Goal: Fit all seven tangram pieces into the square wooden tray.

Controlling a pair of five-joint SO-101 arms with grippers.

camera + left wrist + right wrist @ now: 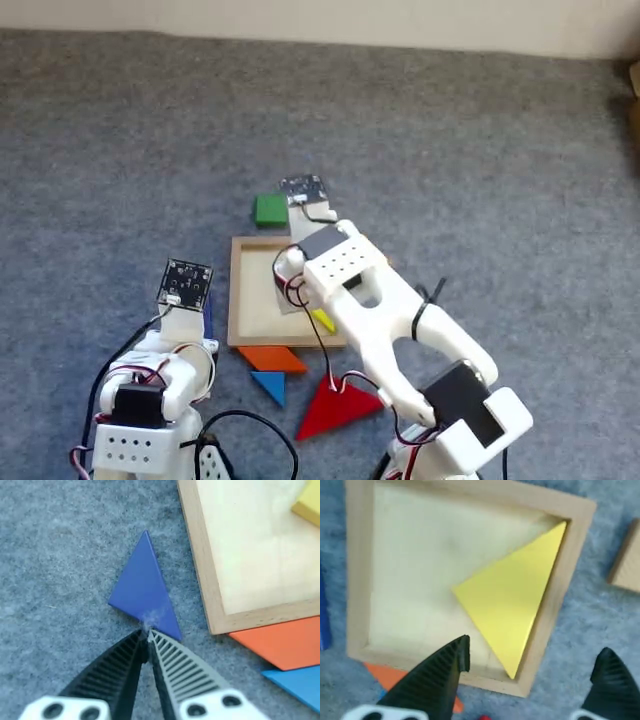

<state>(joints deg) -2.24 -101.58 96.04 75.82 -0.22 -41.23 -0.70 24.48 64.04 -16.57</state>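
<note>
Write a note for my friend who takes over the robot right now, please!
Left end effector: shut, tips at the edge of the dark blue triangle, beside the tray.
Right end effector: open, over the tray.
Done: yellow triangle lies in the tray along one wall.
Left: dark blue triangle, orange piece, light blue triangle, red triangle, green square and wood-coloured piece lie outside on the carpet.

Grey carpet [480, 150] underneath — pale wall strip [400, 20] along its far edge
</note>
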